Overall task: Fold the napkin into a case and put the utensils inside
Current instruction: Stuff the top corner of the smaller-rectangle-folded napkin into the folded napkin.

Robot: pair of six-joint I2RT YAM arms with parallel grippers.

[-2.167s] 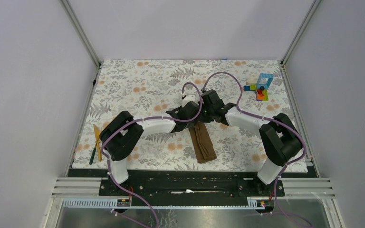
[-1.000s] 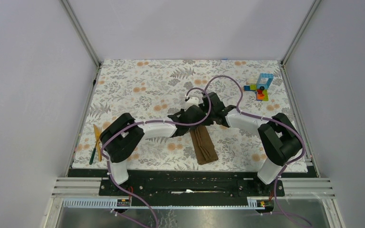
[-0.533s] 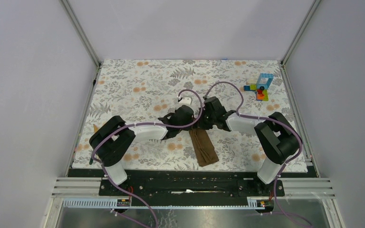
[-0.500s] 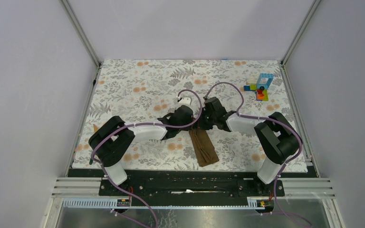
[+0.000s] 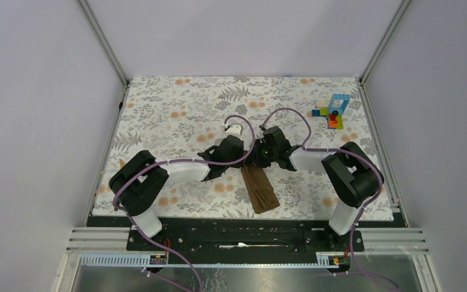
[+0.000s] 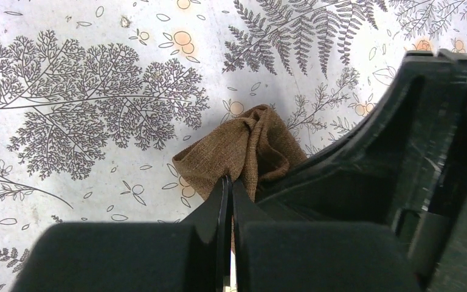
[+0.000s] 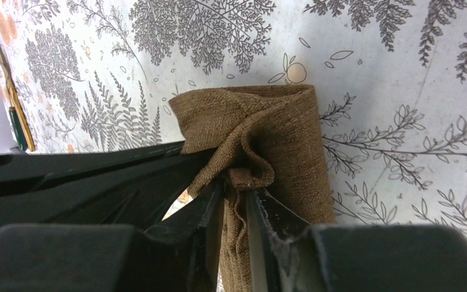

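Note:
The brown napkin (image 5: 261, 190) lies folded into a narrow strip near the table's front middle. Both grippers meet at its far end. My left gripper (image 6: 231, 180) is shut, pinching a bunched fold of the napkin (image 6: 243, 146). My right gripper (image 7: 234, 191) has its jaws slightly apart, with a loose fold of the napkin (image 7: 280, 134) hanging between them. In the top view the left gripper (image 5: 241, 163) and right gripper (image 5: 256, 162) almost touch. The yellow utensils (image 7: 6, 85) lie far off by the left table edge; the left arm hides most of them from above.
A stack of colourful toy blocks (image 5: 334, 111) stands at the far right. The grey-and-orange floral covering (image 5: 176, 103) spans the table. Grey walls close in the left, right and back sides. A dark green thing (image 7: 17, 131) lies beside the utensils.
The right gripper has drifted a little nearer with the napkin's far end. The right jaws, shut a second ago, have parted slightly. The left arm now covers the utensils from above.

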